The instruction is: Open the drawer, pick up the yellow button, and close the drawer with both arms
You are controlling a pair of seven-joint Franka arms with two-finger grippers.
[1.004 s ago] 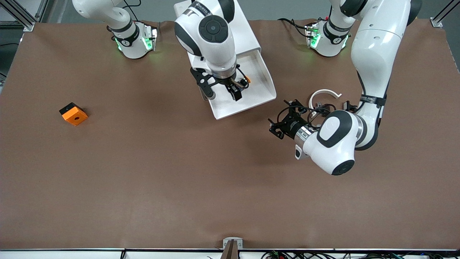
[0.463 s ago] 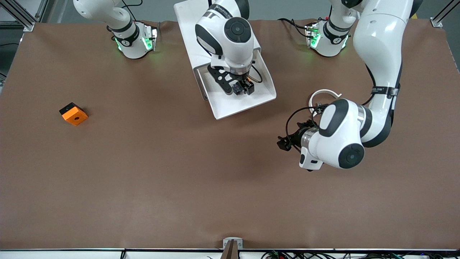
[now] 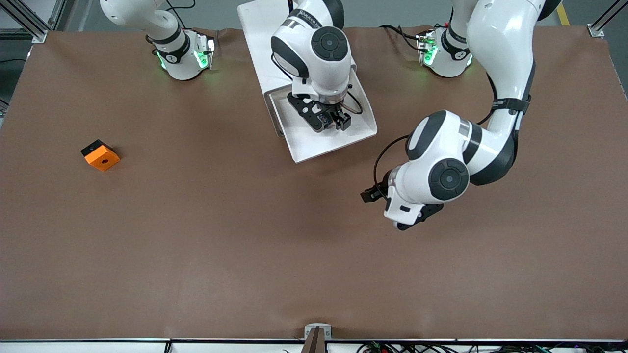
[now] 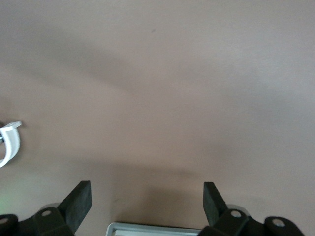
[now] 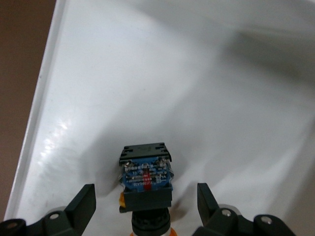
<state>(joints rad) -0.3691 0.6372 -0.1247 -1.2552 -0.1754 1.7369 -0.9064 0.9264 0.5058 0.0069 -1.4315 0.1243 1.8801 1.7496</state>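
From the front, the drawer (image 3: 338, 135) stands pulled out of the white cabinet (image 3: 260, 39) at the desk's edge where the arm bases stand, and the right gripper (image 3: 329, 119) is down inside its tray. The left gripper (image 3: 374, 192) is over bare desk toward the left arm's end, mostly hidden under its own wrist. An orange block (image 3: 100, 155) sits near the right arm's end of the desk. In the left wrist view the fingers (image 4: 78, 202) are spread wide, with a pale edge showing between them, over brown desk. In the right wrist view the button (image 5: 146, 184) lies on the drawer's floor (image 5: 206, 98) between the spread fingers (image 5: 84, 202), neither touching it.
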